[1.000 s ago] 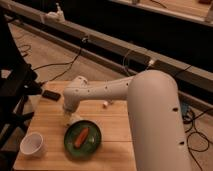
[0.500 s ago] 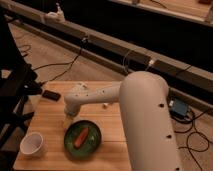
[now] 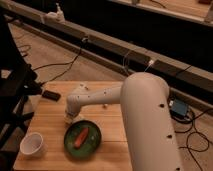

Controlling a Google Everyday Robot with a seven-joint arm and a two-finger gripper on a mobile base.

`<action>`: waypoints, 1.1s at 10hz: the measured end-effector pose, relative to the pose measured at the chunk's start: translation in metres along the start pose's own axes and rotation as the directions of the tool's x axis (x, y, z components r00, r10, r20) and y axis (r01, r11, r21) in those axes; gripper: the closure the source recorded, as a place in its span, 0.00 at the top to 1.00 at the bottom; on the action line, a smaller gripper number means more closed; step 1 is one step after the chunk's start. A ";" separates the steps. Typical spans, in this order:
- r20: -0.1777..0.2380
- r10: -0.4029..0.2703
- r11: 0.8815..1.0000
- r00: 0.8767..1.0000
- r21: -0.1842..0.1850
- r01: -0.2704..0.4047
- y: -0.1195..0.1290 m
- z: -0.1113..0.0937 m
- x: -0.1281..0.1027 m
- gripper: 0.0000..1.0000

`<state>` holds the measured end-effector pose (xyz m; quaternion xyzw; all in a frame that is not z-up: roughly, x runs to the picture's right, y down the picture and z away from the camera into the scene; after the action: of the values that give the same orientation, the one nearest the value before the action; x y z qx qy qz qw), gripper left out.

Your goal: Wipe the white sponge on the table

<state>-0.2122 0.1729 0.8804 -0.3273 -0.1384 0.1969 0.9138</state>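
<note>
The table [image 3: 50,122] is a square light-brown wooden top. My white arm reaches from the right foreground across it to the left. My gripper [image 3: 71,118] points down at the table just behind the far left rim of the green plate [image 3: 90,147]. A small pale patch shows at the gripper's tip; I cannot tell whether it is the white sponge, which otherwise is hidden. An orange carrot-like piece [image 3: 81,136] lies on the plate.
A round white cup [image 3: 31,144] stands at the front left of the table. A flat black object [image 3: 51,95] lies at the back left edge. Cables run over the floor behind, and a blue box [image 3: 178,108] sits to the right.
The arm's big forward link still covers part of the table's right side. The gripper has dropped slightly toward the plate's rim. Cup, plate and black object have not moved.
</note>
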 end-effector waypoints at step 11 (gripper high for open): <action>0.181 -0.015 1.000 0.983 -0.019 0.019 -0.009 -0.029 -0.025 0.00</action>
<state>-0.2206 0.1401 0.8616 -0.3162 -0.2258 0.2166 0.8956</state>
